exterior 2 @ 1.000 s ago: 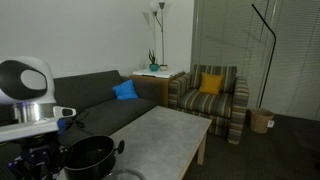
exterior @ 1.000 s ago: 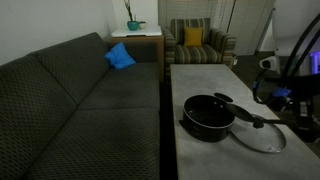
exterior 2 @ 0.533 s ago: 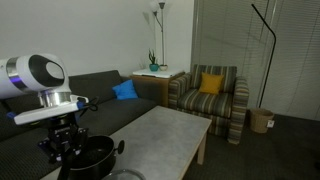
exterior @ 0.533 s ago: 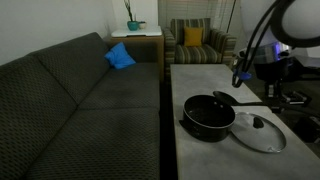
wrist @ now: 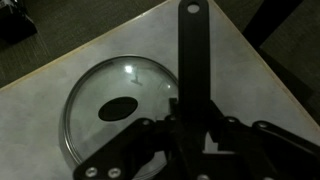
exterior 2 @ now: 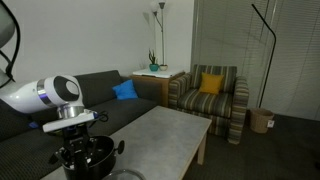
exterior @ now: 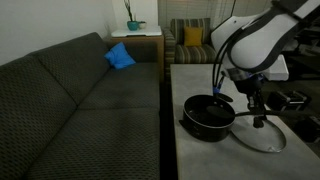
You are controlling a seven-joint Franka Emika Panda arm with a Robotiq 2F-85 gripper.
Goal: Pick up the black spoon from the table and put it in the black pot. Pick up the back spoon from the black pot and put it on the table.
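Observation:
The black spoon (wrist: 190, 50) points its thin handle away from me, passing between my fingers above the glass lid (wrist: 90, 130). My gripper (wrist: 197, 125) is closed in tight on the handle; a sliver of light shows on one side. In an exterior view my gripper (exterior: 250, 104) hangs just beside the black pot (exterior: 205, 118), over the spoon handle (exterior: 268, 120), which is held above the lid (exterior: 262, 138) on the light grey table (exterior: 200, 75). The spoon's bowl is hidden. The pot also shows in an exterior view (exterior 2: 100, 150).
A dark sofa (exterior: 80, 110) with a blue cushion (exterior: 120, 57) runs along the table's side. A striped armchair (exterior: 195, 40) stands past the far end, with a small side table and plant (exterior: 133, 28) beside it. Dark floor lies past the table corner (wrist: 290, 50).
My arm has swung in from the side of the table and come down over the pot and lid. My gripper now sits around the spoon handle.

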